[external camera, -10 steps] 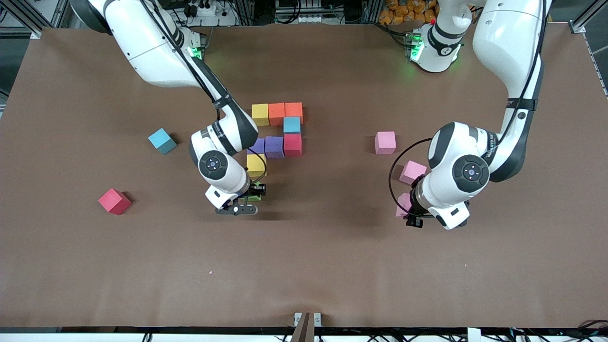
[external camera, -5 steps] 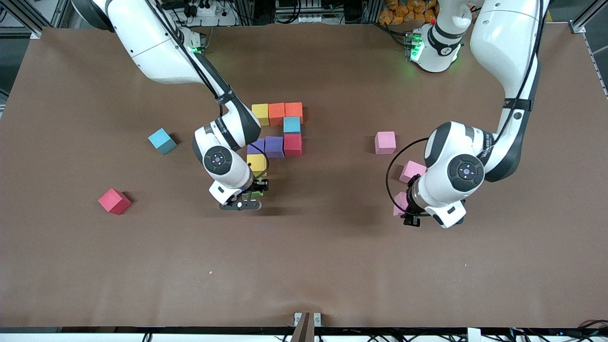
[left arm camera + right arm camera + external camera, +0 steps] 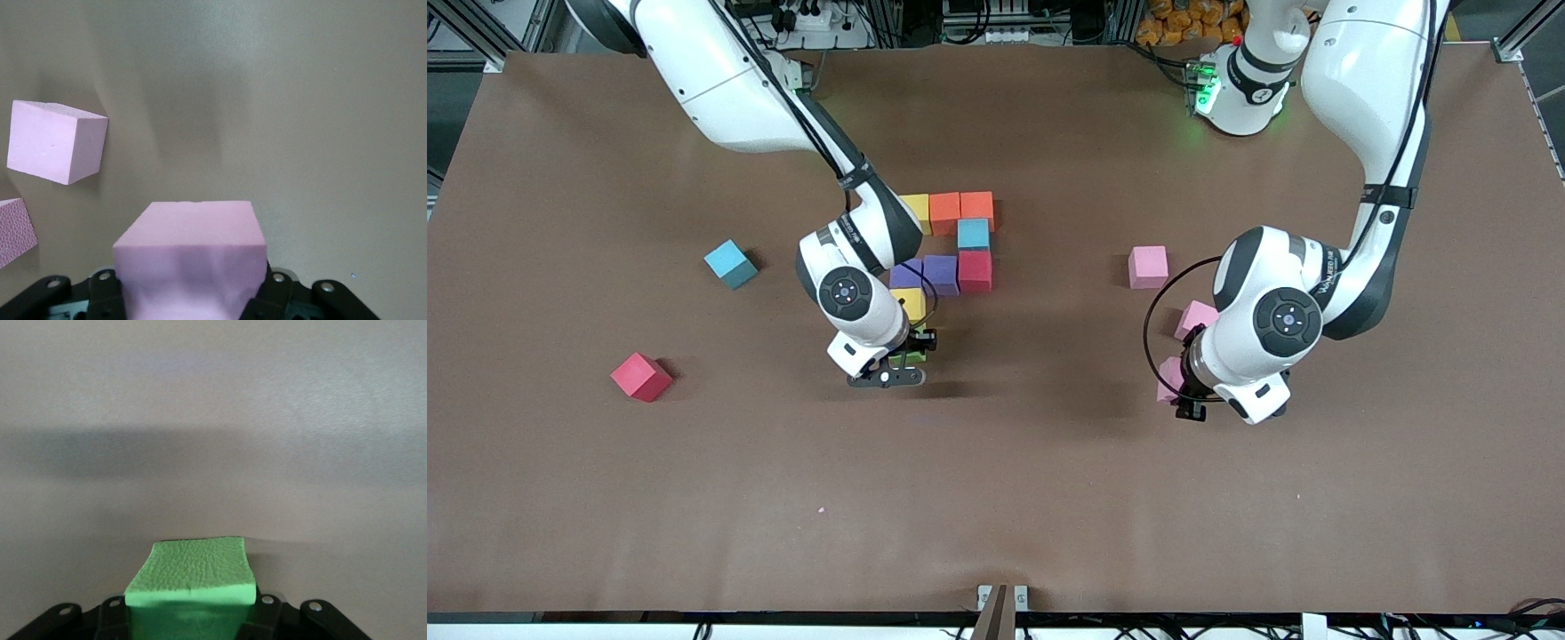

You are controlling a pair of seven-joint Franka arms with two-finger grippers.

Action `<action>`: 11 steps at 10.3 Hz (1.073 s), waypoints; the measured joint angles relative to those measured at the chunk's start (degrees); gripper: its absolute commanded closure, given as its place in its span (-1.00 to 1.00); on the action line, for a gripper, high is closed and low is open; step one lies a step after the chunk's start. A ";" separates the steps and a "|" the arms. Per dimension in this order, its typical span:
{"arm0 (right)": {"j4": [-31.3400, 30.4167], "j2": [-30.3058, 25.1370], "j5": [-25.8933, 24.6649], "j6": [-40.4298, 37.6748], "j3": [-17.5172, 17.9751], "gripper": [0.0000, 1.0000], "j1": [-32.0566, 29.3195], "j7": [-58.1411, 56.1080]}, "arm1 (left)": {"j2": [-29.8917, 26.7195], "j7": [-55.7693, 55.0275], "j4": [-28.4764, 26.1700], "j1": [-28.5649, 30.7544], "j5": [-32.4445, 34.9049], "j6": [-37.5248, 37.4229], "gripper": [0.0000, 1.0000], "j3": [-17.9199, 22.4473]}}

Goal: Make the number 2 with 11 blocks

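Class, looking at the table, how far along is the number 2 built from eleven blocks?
Done: eight blocks make four rows, down to the yellow block. In hand: right gripper holds a green block beside it; left gripper holds a pink block over the left arm's end. Left: the bottom row of three.
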 measured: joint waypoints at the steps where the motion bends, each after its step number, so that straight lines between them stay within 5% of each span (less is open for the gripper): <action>1: 0.00 0.00 0.00 0.05 0.00 0.30 0.30 0.00 | 0.00 -0.10 -0.01 -0.02 -0.06 0.00 0.30 -0.14; 11: -0.07 -0.01 -0.11 0.10 -0.53 0.30 0.32 -1.14 | 0.38 -2.48 -0.12 -1.52 -1.84 0.00 0.30 -0.53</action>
